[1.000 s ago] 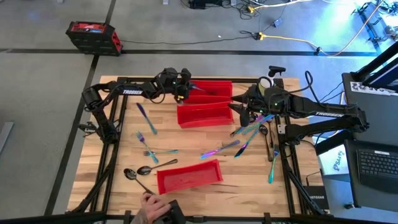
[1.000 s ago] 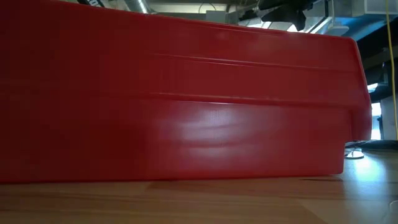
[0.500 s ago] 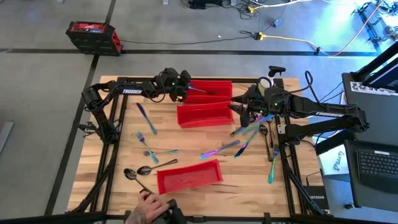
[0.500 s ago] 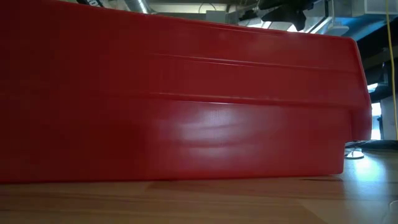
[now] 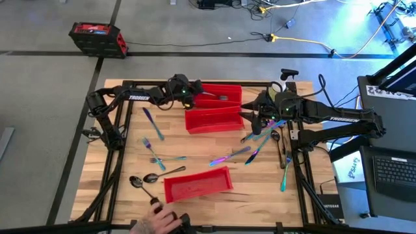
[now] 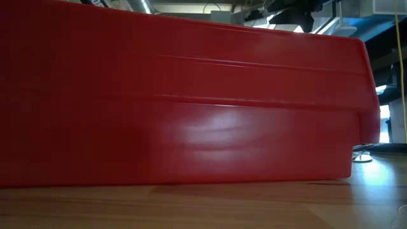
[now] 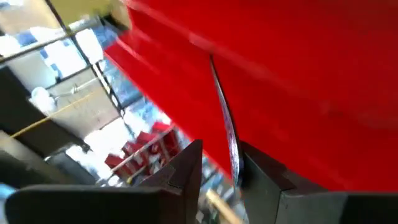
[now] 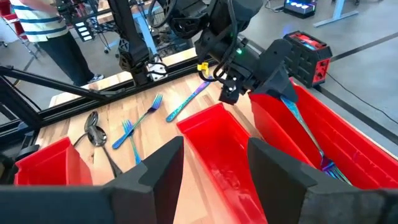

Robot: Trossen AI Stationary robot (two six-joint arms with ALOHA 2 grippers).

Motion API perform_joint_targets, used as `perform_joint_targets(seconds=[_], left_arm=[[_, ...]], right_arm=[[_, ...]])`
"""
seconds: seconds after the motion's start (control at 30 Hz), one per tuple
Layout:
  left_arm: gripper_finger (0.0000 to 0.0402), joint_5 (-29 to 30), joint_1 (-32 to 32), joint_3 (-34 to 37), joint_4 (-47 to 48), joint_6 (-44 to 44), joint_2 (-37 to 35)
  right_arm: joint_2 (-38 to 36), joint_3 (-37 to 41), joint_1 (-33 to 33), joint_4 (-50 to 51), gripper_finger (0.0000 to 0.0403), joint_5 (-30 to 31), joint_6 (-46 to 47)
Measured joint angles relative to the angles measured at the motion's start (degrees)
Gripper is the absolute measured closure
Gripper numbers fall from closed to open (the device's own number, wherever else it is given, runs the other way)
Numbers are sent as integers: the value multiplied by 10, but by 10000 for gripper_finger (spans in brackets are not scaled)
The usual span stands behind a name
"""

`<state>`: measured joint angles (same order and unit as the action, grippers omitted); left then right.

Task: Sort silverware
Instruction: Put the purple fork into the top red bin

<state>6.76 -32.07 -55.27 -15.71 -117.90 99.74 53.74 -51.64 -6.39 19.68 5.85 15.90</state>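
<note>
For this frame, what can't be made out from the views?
- Low view: the near red bin fills the picture, hiding the table and silverware behind it.
- Left wrist view: blurred; the utensil between the left gripper fingers can't be told as knife, fork or spoon.
- Right wrist view: right gripper shows nothing held; the far bin's contents are cut off by the edge.

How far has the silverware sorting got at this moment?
Early on. Done: at least one piece lies in the far red bin. In hand: the left pincer holds a slim iridescent utensil over that bin. The right pincer holds nothing, beside the middle bin. Left: about a dozen pieces scattered on the table.
</note>
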Motion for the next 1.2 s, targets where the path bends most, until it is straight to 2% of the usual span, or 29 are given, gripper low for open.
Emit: perform_joint_targets(seconds=[0.1, 0.27, 0.43, 0.67, 0.8, 1.03, 1.13, 1.2], left_arm=[[320, 49, 10, 0, -23, -26, 0], [320, 93, 35, 0, -28, -88, -7], [320, 104, 52, 0, -30, -92, -19], [343, 185, 54, 0, -62, -77, -19], [358, 211, 61, -1, -114, -8, -27], [364, 216, 100, -2, -87, 219, -126], [364, 255, 117, -2, -83, 344, -172], [364, 303, 129, -2, -62, 424, -204]], right_arm=[[0, 0, 0, 3, 242, -6, -11], [0, 0, 0, 3, 242, -9, -16], [0, 0, 0, 3, 242, -10, -25], [0, 0, 0, 3, 242, -10, -27], [0, 0, 0, 1, 242, -10, -27], [0, 0, 0, -2, 242, -10, -27], [0, 0, 0, -2, 242, -10, -29], [0, 0, 0, -2, 242, -10, -37]])
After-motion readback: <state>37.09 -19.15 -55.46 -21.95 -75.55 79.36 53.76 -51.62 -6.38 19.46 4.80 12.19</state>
